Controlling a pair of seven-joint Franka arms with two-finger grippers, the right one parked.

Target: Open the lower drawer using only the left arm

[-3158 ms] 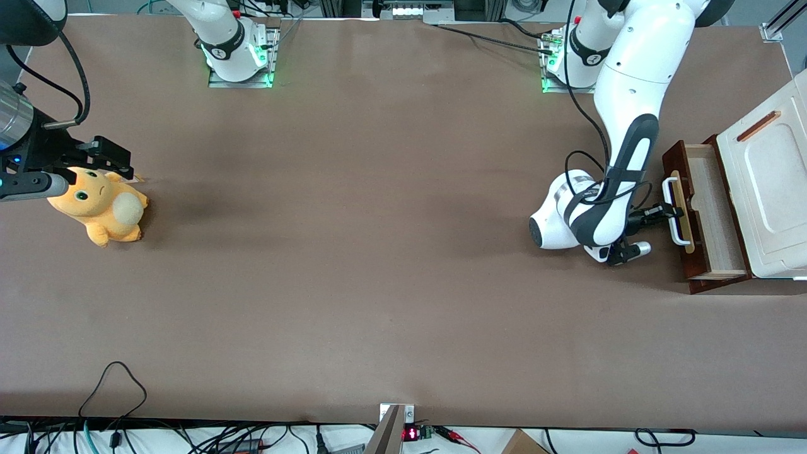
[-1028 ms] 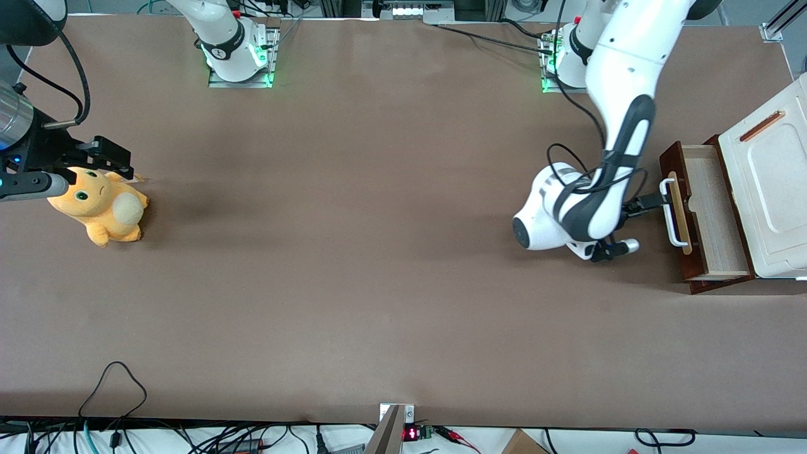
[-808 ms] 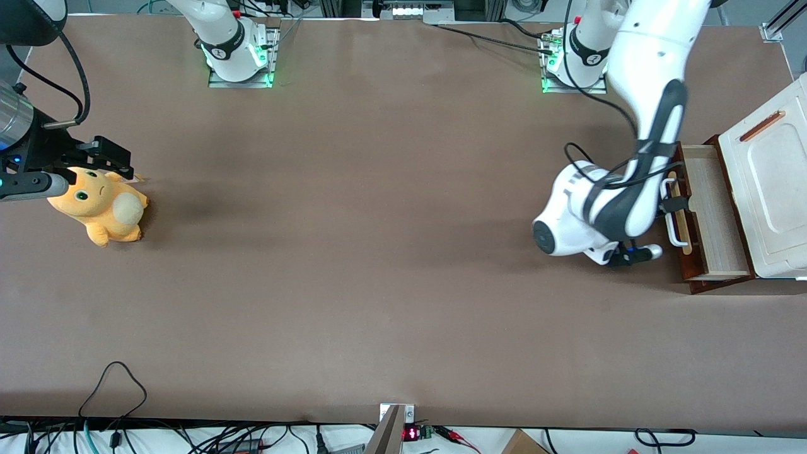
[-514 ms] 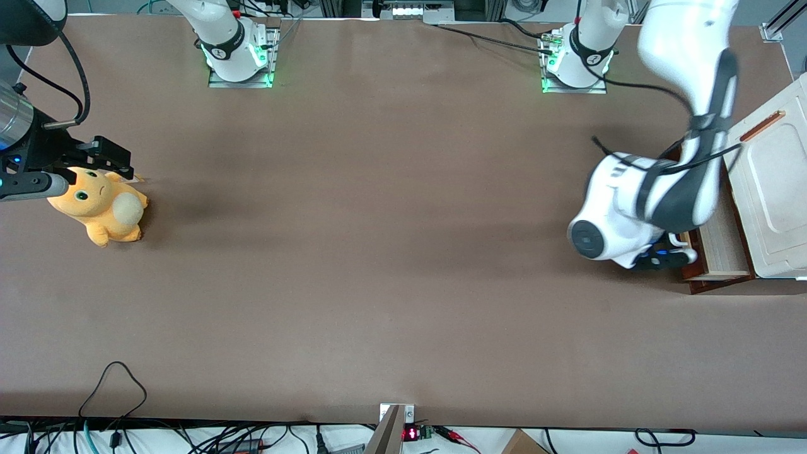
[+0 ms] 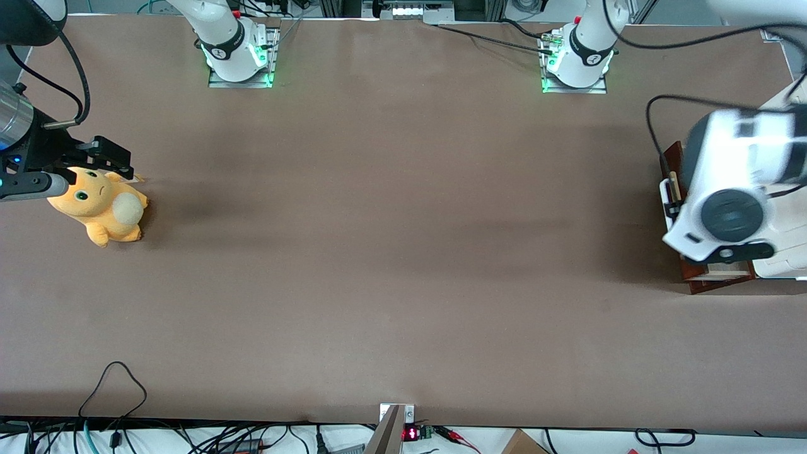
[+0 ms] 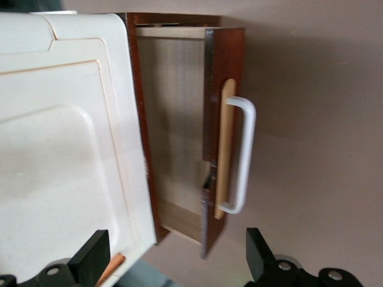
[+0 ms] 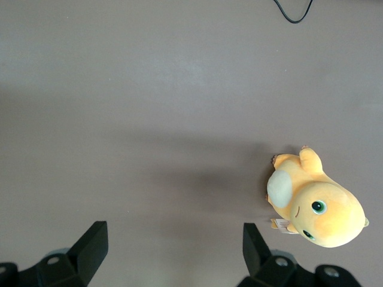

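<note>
I observe the left arm (image 5: 731, 189) at the working arm's end of the tabletop (image 5: 403, 252), at about 3 o'clock on the front view. Its white wrist hangs over the lower drawer (image 6: 224, 66) and hides most of it from that camera. The jaws are raised above the drawer and stand wide apart. Both black fingertips (image 6: 90, 263) are visible in the left wrist view, with nothing held between them. They touch neither the drawer nor its white loop handle (image 6: 244, 155).

The lower drawer is pulled out from under the white moulded panel (image 6: 60, 149), and its pale wood inside (image 6: 173, 119) is exposed. The handle sits on a pale wood strip (image 6: 224, 149) on the dark red-brown front.

An orange plush toy (image 5: 101, 208) lies at about 9 o'clock, toward the parked arm's end of the tabletop.
</note>
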